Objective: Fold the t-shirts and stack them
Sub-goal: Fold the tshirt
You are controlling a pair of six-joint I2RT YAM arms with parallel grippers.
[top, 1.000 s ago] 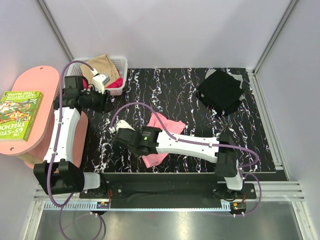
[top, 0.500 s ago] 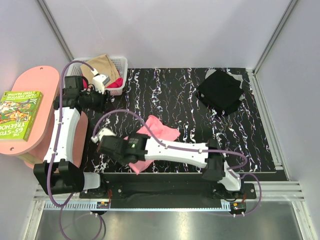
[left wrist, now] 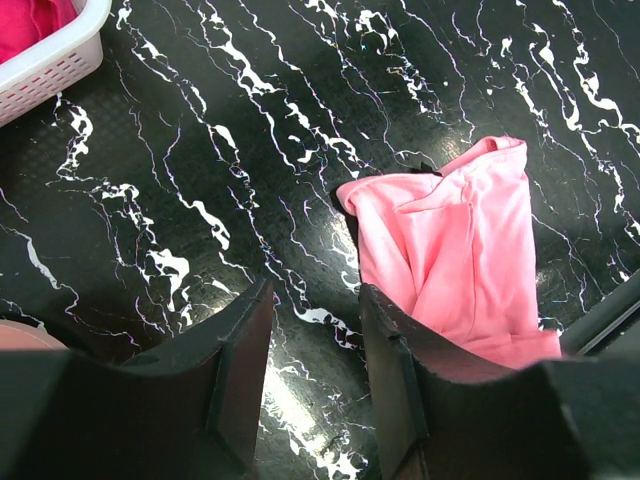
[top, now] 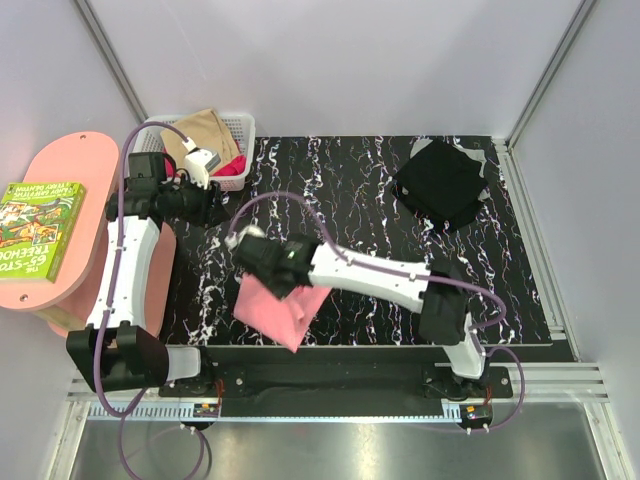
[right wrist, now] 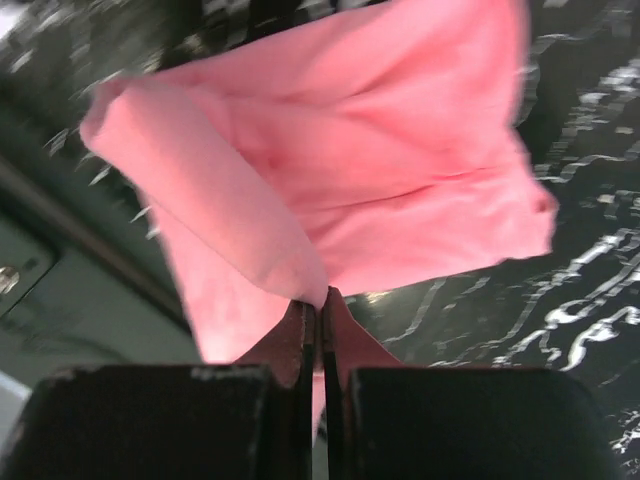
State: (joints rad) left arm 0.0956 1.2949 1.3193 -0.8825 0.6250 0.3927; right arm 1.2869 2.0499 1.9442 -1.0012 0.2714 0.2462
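1. Right gripper [right wrist: 320, 305]: fingers pressed together, pinching a fold of the pink shirt [right wrist: 330, 170].
2. The pink shirt drapes from that pinch over the near-left part of the table [top: 370, 190], close to its front edge; how much of it rests on the table I cannot tell.
3. Left gripper [left wrist: 312, 370]: fingers spread, holding nothing, above bare table near the pink shirt.
4. Black shirt [top: 440, 182]: folded, at the far right.
5. Tan shirt [top: 205, 130] and magenta shirt [top: 232, 168]: in the basket [top: 243, 125], far left.

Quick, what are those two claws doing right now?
Left gripper: open, holding nothing.
Right gripper: closed on the salmon pink t-shirt.
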